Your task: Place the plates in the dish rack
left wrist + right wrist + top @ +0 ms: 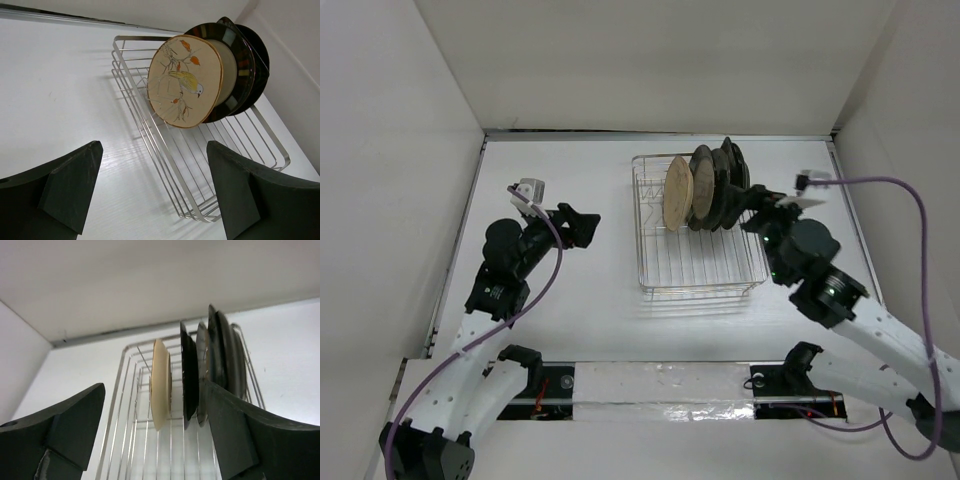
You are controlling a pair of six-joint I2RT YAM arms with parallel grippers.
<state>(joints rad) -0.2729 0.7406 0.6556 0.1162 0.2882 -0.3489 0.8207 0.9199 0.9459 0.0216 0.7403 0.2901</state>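
The chrome wire dish rack point(705, 265) sits right of the table's middle. Several plates stand on edge in its far half: a tan round plate point(677, 192) in front, dark plates point(718, 185) packed behind it. The left wrist view shows the tan plate's point(184, 81) bird and leaf pattern, a cream-centred dark-rimmed plate point(231, 65) behind it, and the rack point(150, 127). My left gripper point(588, 226) point(155, 195) is open and empty, left of the rack. My right gripper point(752, 212) point(155, 435) is open at the rack's right side, close to the dark plates point(189, 375) and holding nothing; the tan plate point(161, 390) is edge-on.
White walls close in the table on the left, back and right. The rack's near half point(695, 270) holds only bare wires. A purple cable point(910, 200) loops above the right arm, and another point(545, 270) runs along the left arm.
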